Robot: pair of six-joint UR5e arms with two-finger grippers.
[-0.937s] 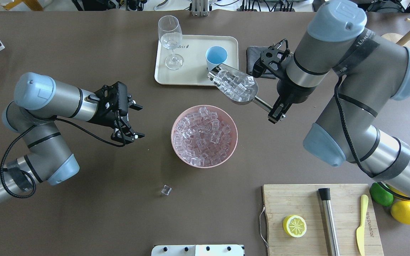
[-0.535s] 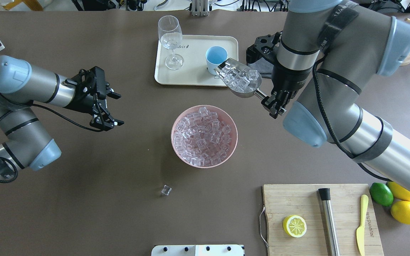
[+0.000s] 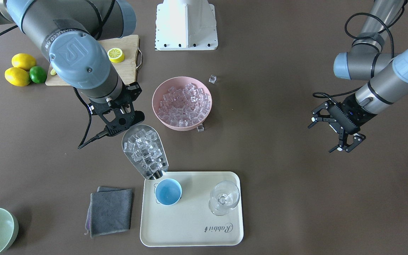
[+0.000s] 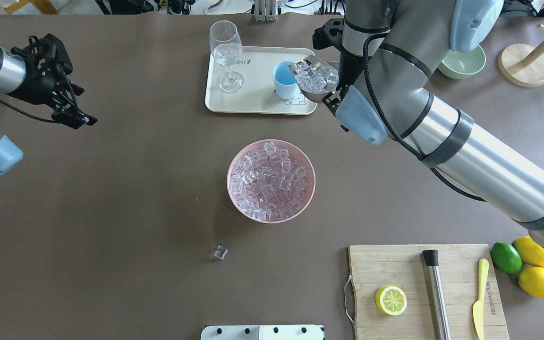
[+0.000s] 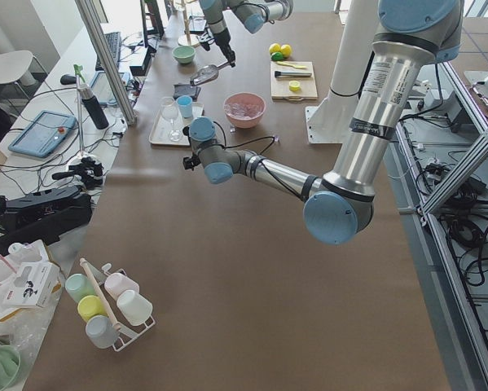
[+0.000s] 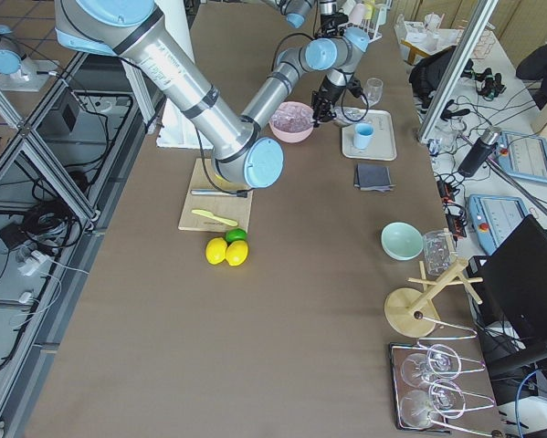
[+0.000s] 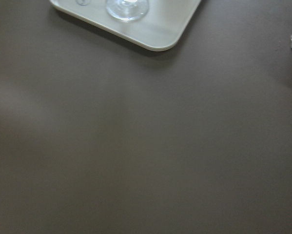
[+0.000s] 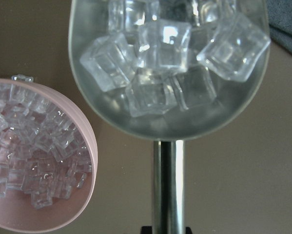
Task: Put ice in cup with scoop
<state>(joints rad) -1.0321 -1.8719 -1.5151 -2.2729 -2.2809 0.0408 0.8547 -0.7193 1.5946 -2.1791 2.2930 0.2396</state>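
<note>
- The right gripper [image 3: 122,124] has carried the scoop [image 3: 145,151], heaped with ice [image 3: 143,146], from short of the cup [image 3: 168,191] right up to it. In the overhead view the scoop's mouth now overlaps the cup's rim.
- I cannot tell whether the scoop touches the cup.
- The cup stands upright on the tray [image 3: 190,226] and its inside shows plain blue, so no ice is in it yet. I judge the carry is about done and the tip-out comes next.
- The left gripper [image 3: 321,139] has drawn well away from the cup. Its jaws are spread wide and hold nothing.
- The right jaws clamp the scoop's rod handle [image 8: 167,185] at the end farthest from the cup. The loaded trough lies between the jaws and the cup.
- The heap looks wider than the cup, so some cubes may spill past it.
</note>
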